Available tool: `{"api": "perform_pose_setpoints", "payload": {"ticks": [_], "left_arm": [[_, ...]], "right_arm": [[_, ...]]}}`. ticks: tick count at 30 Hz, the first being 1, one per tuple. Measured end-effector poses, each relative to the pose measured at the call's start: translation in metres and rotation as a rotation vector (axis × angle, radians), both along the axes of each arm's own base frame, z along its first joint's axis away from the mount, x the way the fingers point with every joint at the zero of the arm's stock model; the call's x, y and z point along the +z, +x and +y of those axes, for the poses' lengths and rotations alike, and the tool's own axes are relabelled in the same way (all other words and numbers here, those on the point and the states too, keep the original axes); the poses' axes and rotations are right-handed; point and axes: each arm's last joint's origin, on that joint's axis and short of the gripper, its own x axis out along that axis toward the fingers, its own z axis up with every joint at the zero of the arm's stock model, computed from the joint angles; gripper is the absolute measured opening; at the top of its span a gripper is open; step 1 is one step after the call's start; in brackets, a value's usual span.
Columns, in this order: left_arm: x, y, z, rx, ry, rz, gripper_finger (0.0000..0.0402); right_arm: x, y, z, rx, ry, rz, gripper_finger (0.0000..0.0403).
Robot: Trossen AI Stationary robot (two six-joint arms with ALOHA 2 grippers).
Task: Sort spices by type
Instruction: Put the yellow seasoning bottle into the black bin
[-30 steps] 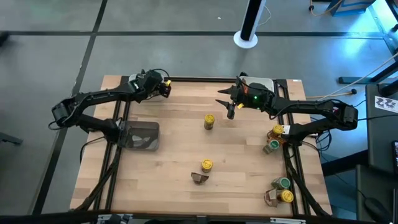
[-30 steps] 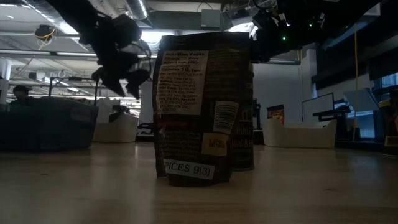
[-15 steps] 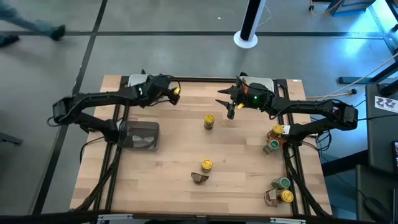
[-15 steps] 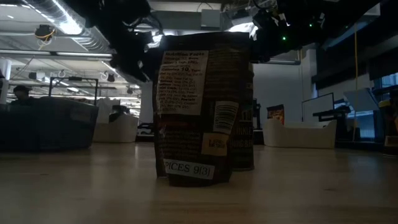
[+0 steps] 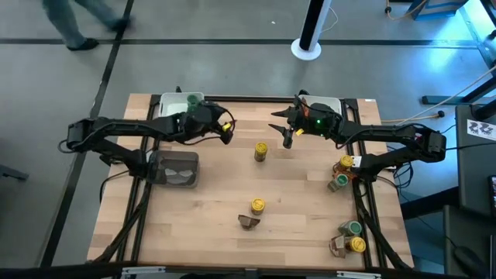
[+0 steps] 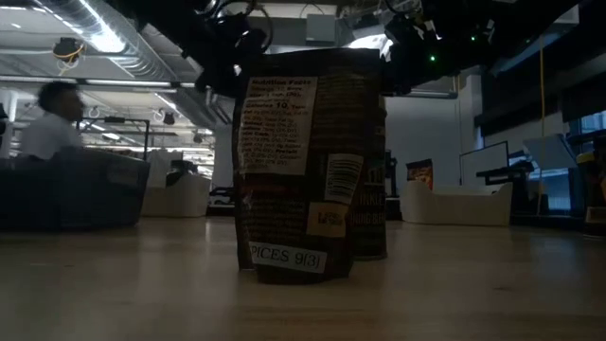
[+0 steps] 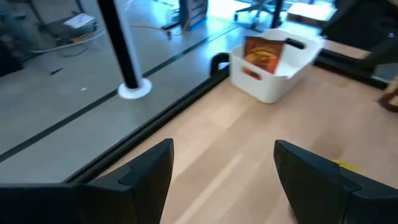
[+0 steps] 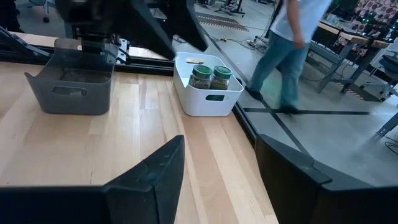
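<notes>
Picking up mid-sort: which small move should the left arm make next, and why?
Probably carry the left gripper on toward the yellow-lid jar mid-table. Its fingers stand open and empty, that jar stands alone outside any tray, and the right gripper hovers near it without gripping.

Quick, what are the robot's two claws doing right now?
Left gripper: open, holding nothing.
Right gripper: open, holding nothing.
</notes>
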Motion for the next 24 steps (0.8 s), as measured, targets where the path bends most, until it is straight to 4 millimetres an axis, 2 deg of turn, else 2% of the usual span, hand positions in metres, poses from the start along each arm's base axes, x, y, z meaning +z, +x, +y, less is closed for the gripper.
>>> {"api": "perform_pose_setpoints", "payload": {"ticks": [9, 24], "left_arm": [[-0.016, 0.03, -0.016, -0.165, -0.002, -0.049, 0.0259], [-0.068, 0.076, -0.024, -0.402, 0.043, -0.05, 0.0259]], "right_arm": [[0.0, 0.0, 0.0, 0.0, 0.0, -0.001, 0.0198], [0.0, 0.0, 0.0, 0.0, -0.001, -0.004, 0.0198]]}}
